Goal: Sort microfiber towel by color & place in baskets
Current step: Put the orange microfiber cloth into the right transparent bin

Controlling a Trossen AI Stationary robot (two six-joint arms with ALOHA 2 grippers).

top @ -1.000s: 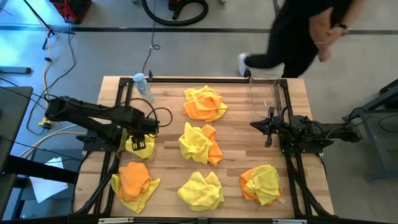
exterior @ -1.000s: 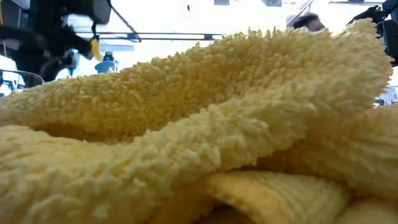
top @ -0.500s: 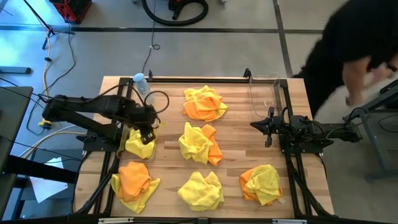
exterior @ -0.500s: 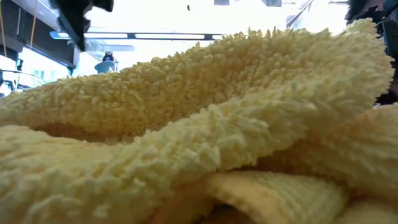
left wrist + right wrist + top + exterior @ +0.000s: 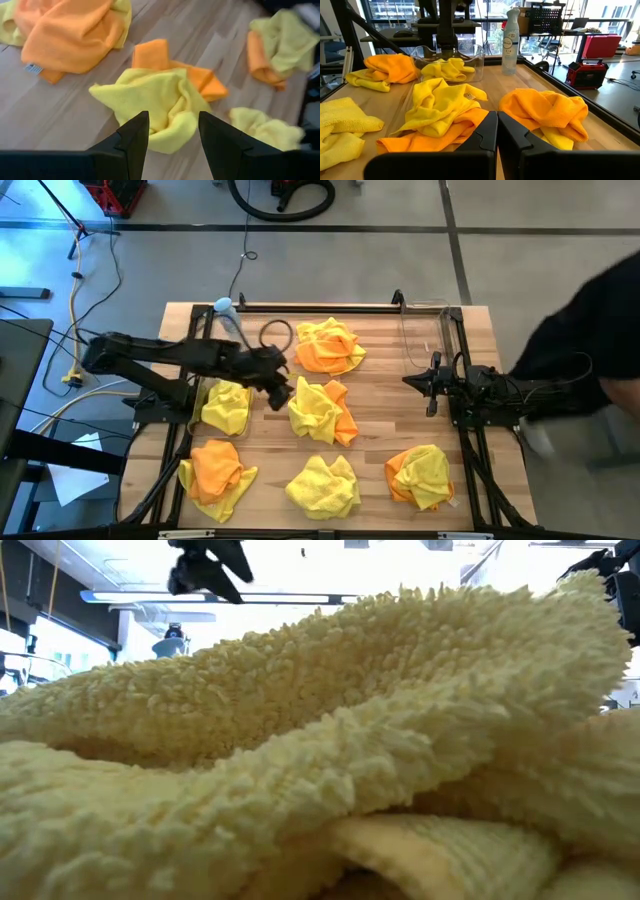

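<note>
The left gripper (image 5: 283, 392) hangs above the wooden table (image 5: 375, 405) with its two dark fingers (image 5: 134, 135) spread apart and nothing between them, as the left wrist view shows. It sits just beside the middle pile, a crumpled bright yellow microfiber towel (image 5: 155, 102) lying on top of a folded orange towel (image 5: 200, 80). Judging by this, the step in hand is the reach for the next cloth: the gripper is empty and aimed at that yellow towel, so the next move calls for coming down onto the yellow folds only, closing on them, and lifting without dragging the orange one beneath.

At the table's left side stands a small transparent plastic basket (image 5: 447, 62) that already holds a yellow towel (image 5: 227, 406). The second clear basket (image 5: 424, 332) stands empty at the far right corner. Other piles lie well apart over the table: a yellow and orange heap (image 5: 330, 346) at the far side, an orange-on-yellow pile (image 5: 216, 472) at the near left, a yellow pile (image 5: 322, 484) at the near middle, and a mixed one (image 5: 421, 474) at the near right. Most of the sorting looks undone.

The right gripper (image 5: 433, 385) waits at the right side, its fingers pressed together on nothing.
</note>
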